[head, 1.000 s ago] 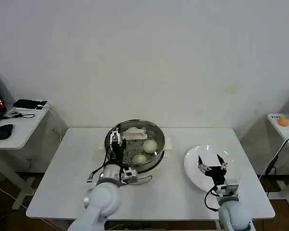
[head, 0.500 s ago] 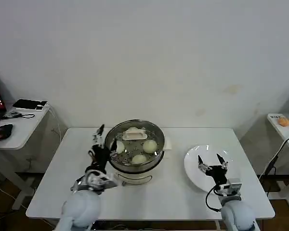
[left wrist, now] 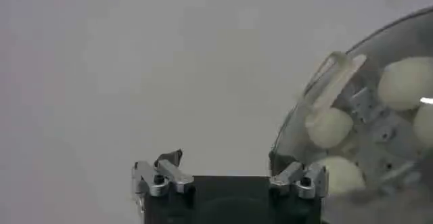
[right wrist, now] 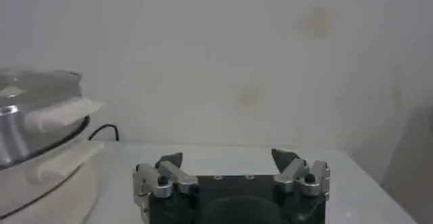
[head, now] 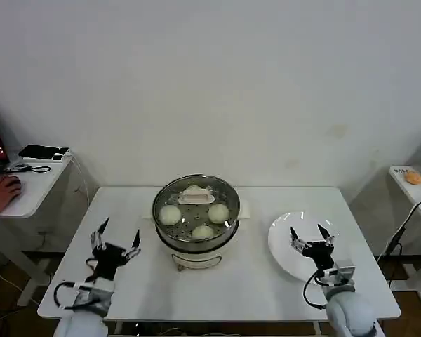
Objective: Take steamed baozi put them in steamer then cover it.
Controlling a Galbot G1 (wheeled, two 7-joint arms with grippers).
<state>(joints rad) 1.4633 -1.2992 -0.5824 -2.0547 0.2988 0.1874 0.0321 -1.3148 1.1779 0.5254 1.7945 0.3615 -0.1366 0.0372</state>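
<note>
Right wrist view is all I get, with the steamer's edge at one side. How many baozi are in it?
Observer: Three baozi show clearly through the glass lid sitting on the steamer; a fourth seems to lie under the lid's handle.
Operator: Where's the left gripper?
Observer: The left gripper is open above the table, left of the steamer and apart from it.
Operator: What's under my gripper?
Observer: The right gripper, open, is over a white plate.
</note>
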